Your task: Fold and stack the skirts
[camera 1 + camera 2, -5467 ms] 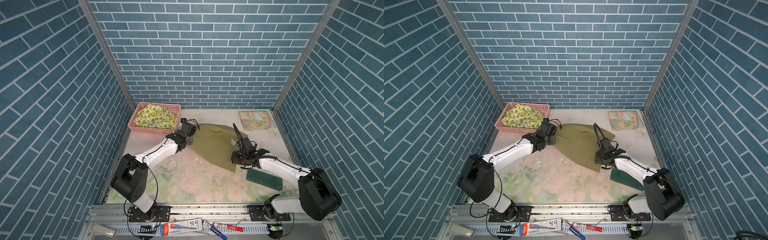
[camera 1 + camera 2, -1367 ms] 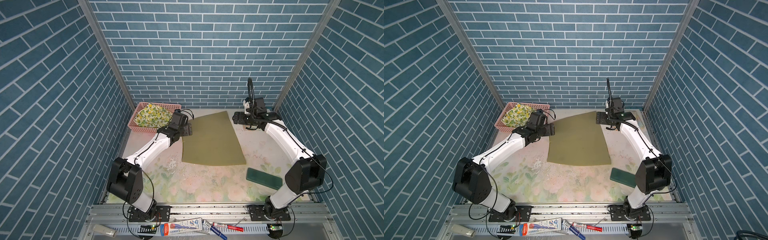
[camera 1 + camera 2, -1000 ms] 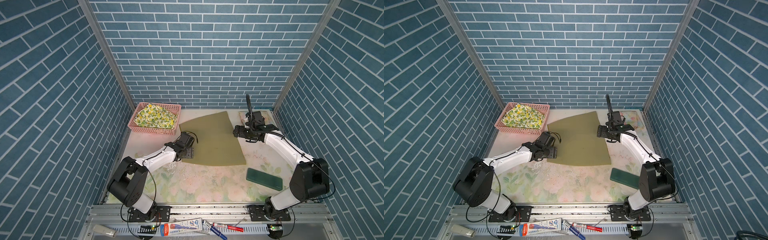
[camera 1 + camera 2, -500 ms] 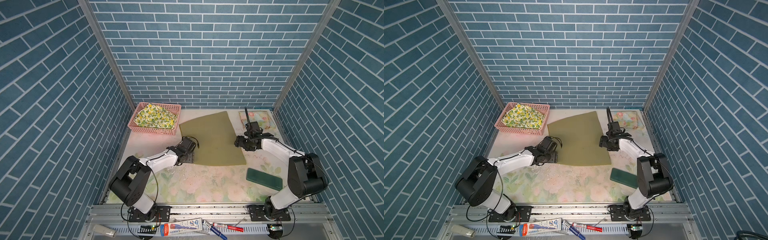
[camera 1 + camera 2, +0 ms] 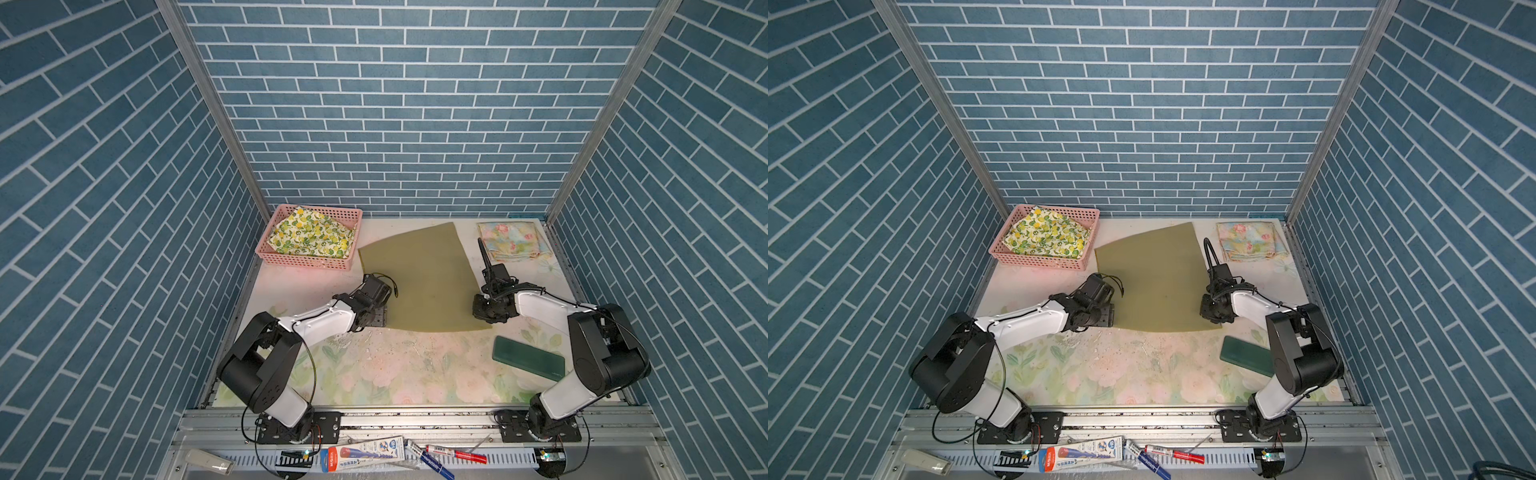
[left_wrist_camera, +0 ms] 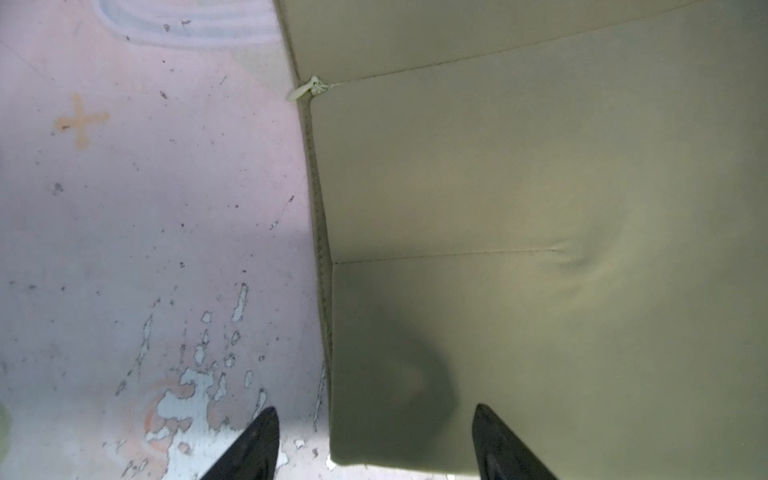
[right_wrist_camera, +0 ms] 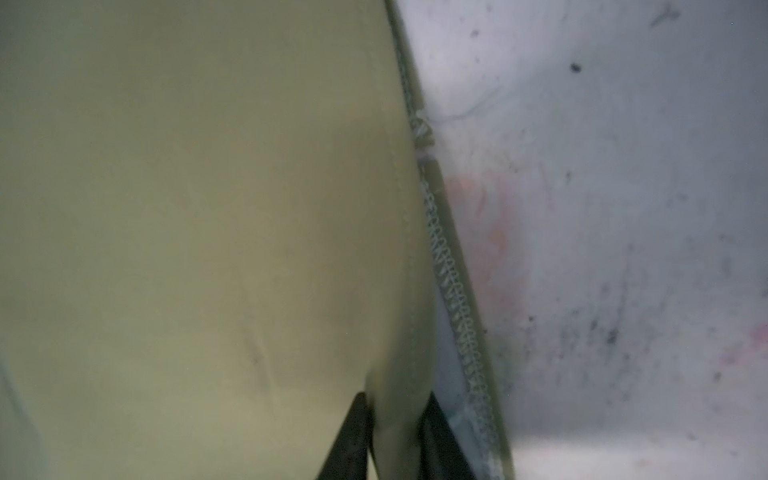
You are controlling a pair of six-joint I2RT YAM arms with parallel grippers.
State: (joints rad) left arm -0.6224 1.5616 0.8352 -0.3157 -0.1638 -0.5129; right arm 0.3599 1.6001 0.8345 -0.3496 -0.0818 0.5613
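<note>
The olive skirt (image 5: 419, 278) lies flat on the bench (image 5: 395, 374), toward the back edge. The right tool (image 7: 392, 419) pinches its right edge. The left tool (image 6: 374, 409) is spread across its left edge, near the skirt's front corner. The floral skirt (image 5: 513, 243) sits folded in the back right corner.

pink perforated basket (image 5: 307, 261) back left, dark green flat block (image 5: 528, 363) front right, floral tabletop (image 5: 395, 374) beneath
</note>
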